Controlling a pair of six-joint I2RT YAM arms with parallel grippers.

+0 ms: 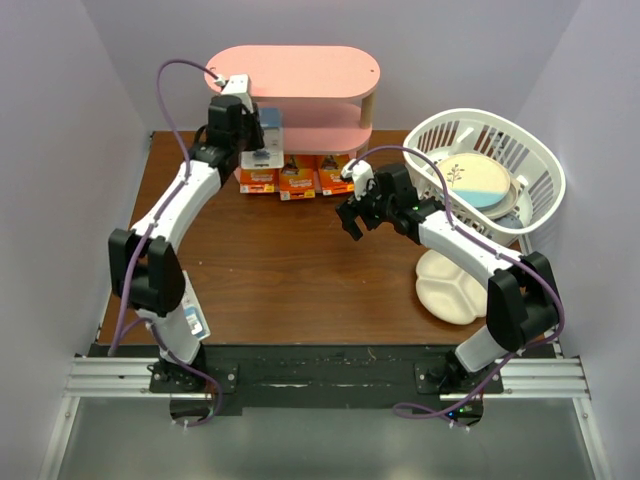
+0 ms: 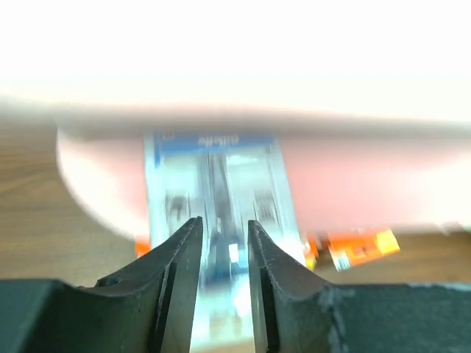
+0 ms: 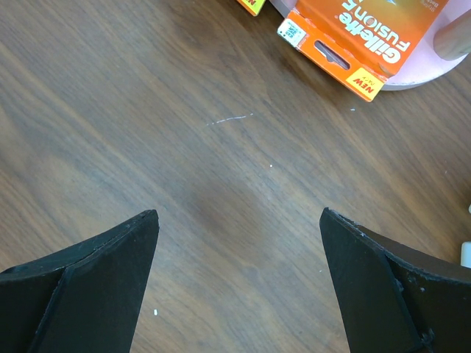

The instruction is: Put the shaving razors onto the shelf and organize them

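Observation:
The pink three-tier shelf [image 1: 300, 70] stands at the back of the table. Three orange razor packs [image 1: 297, 182] lie side by side at its bottom tier's front edge. My left gripper [image 1: 258, 140] is at the shelf's left end, level with the middle tier. It is empty and closing in front of a white-and-blue blister razor pack [image 2: 217, 184], which points toward the pink board [image 2: 353, 184]; the view is blurred. My right gripper [image 1: 355, 215] is open and empty above bare wood [image 3: 239, 217], just in front of the orange packs. One orange pack [image 3: 368, 37] lies at that view's top edge.
A white slatted basket [image 1: 540, 170] at the back right holds a plate with a blue patch [image 1: 475, 180]. A white divided plate [image 1: 445, 290] lies on the table under the right arm. Purple walls close in both sides.

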